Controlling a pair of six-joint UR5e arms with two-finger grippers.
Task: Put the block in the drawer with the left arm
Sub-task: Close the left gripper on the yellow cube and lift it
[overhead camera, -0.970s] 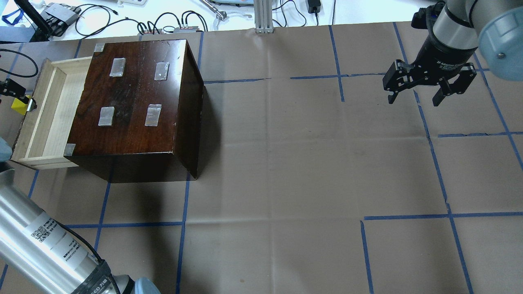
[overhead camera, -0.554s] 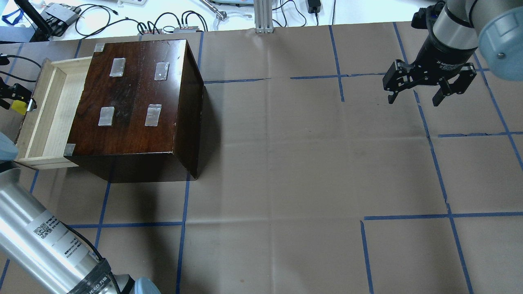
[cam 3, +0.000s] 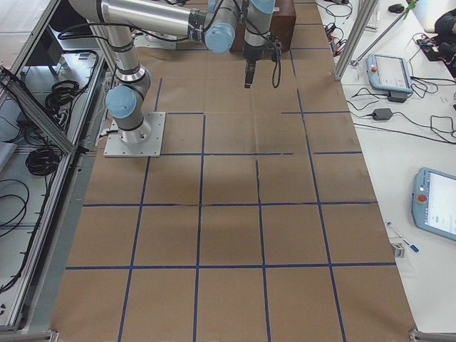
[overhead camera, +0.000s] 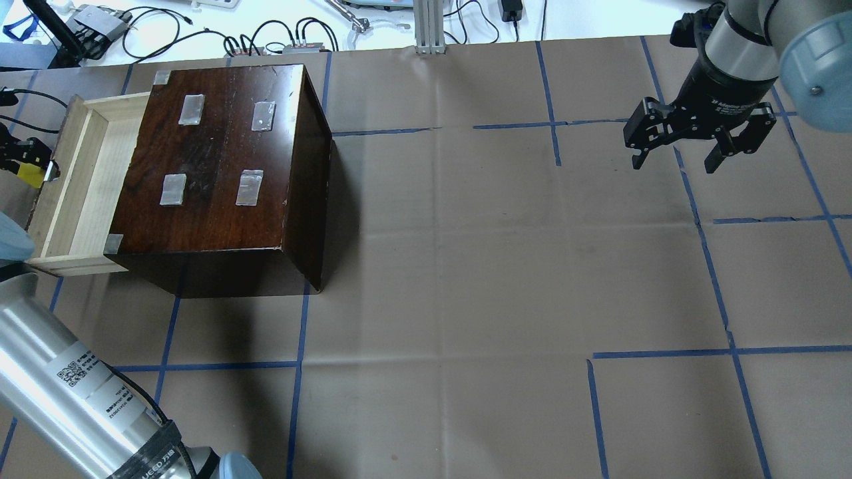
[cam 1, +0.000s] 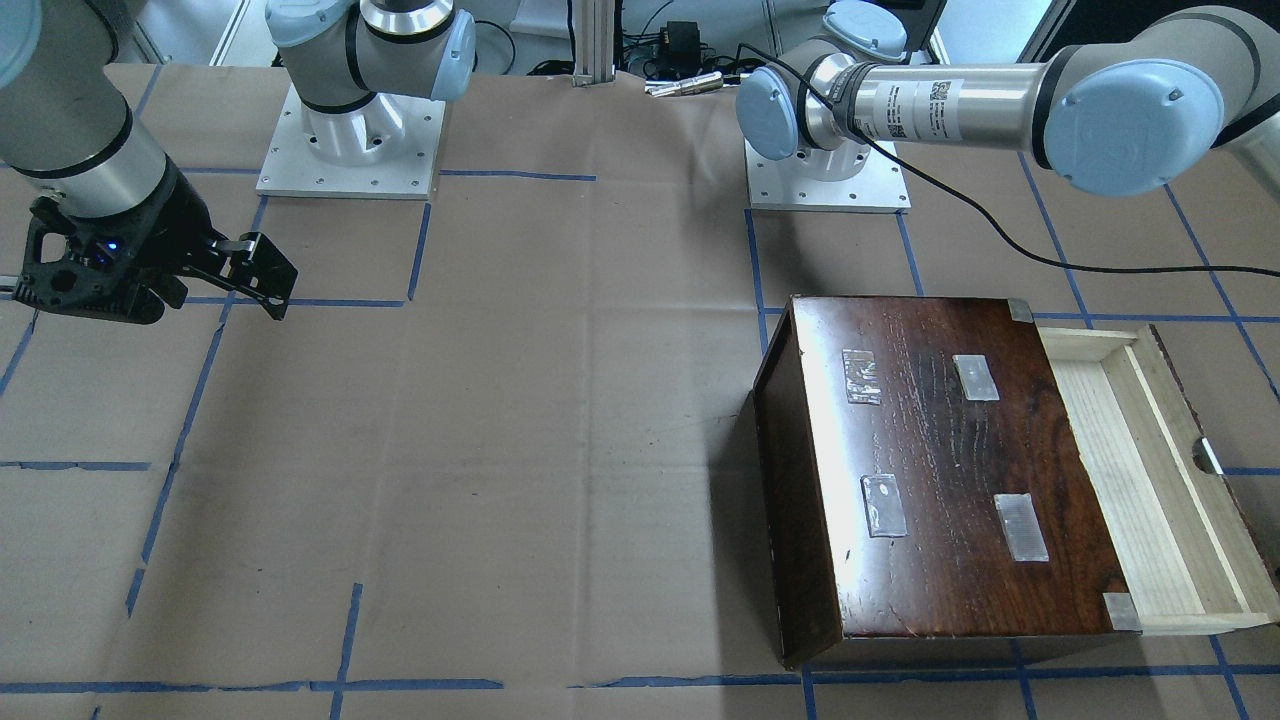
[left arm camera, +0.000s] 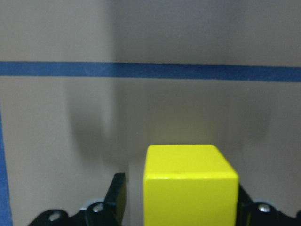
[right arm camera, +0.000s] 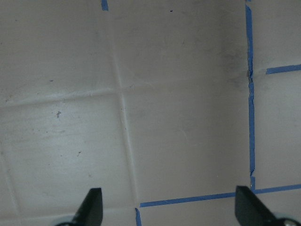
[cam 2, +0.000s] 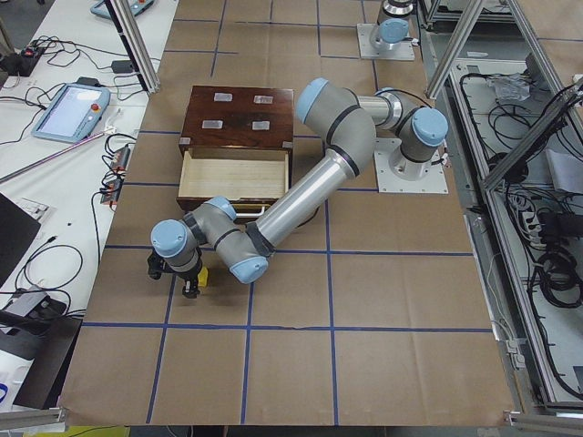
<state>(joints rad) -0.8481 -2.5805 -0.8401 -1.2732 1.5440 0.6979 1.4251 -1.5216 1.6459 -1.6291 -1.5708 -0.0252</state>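
The yellow block (left arm camera: 190, 183) sits between my left gripper's (left arm camera: 181, 202) fingers. The left finger (left arm camera: 120, 197) stands a narrow gap off it and the other finger is hidden behind it. In the overhead view the block (overhead camera: 28, 175) is at the far left edge, just outside the front panel of the drawer (overhead camera: 80, 179), under the left gripper (overhead camera: 23, 158). The drawer is pulled out of the dark-brown cabinet (overhead camera: 219, 153) and holds nothing. My right gripper (overhead camera: 675, 159) is open and empty at the far right.
The cabinet's top carries several grey tape patches. A black cable (cam 1: 1000, 235) runs from the left arm across the table behind the cabinet. Blue tape lines grid the brown paper. Cables and devices lie beyond the table's far edge (overhead camera: 200, 40).
My left gripper has shifted slightly over the block and the left forearm has moved a little to the right. The block stays in the same spot. The right arm has not moved.
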